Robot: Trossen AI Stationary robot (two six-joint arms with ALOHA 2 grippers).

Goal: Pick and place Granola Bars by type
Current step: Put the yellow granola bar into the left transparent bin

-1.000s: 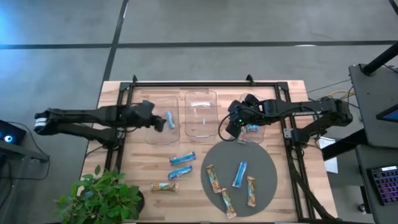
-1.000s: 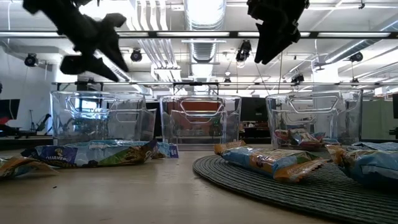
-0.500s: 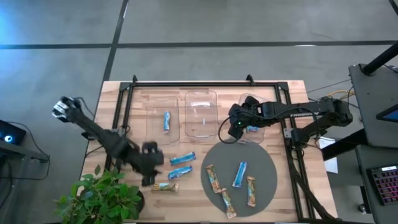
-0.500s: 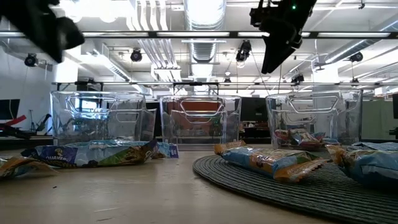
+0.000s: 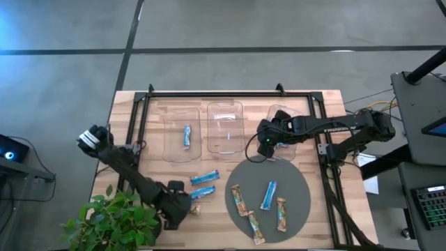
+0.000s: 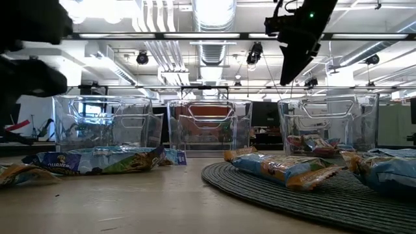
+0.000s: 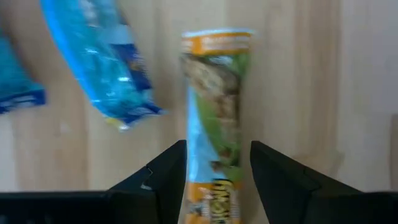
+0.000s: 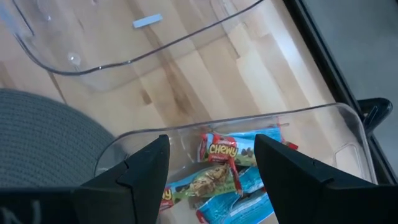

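Note:
My left gripper (image 5: 181, 209) is low near the table's near edge, open. Its fingers stand on either side of a tan bar with green and blue print (image 7: 214, 118) and lie along it. Two blue bars (image 5: 203, 185) lie just beyond it on the wood. One blue bar (image 5: 187, 136) lies in the left clear tray. My right gripper (image 5: 263, 145) hovers open above the right tray's near end, and that tray holds several bars (image 8: 224, 165). Several more bars (image 5: 269, 195) lie on the round grey mat.
Three clear trays stand in a row at the far side: left (image 5: 171, 150), middle (image 5: 224, 143) with nothing in it, right (image 5: 293, 155). The grey mat (image 5: 300, 188) fills the near right. A potted plant (image 5: 115, 223) sits at the near left corner, close to my left arm.
My left arm has swung from above the left tray toward the table's near edge and come down over the tan bar there. My right gripper has stayed above the right tray.

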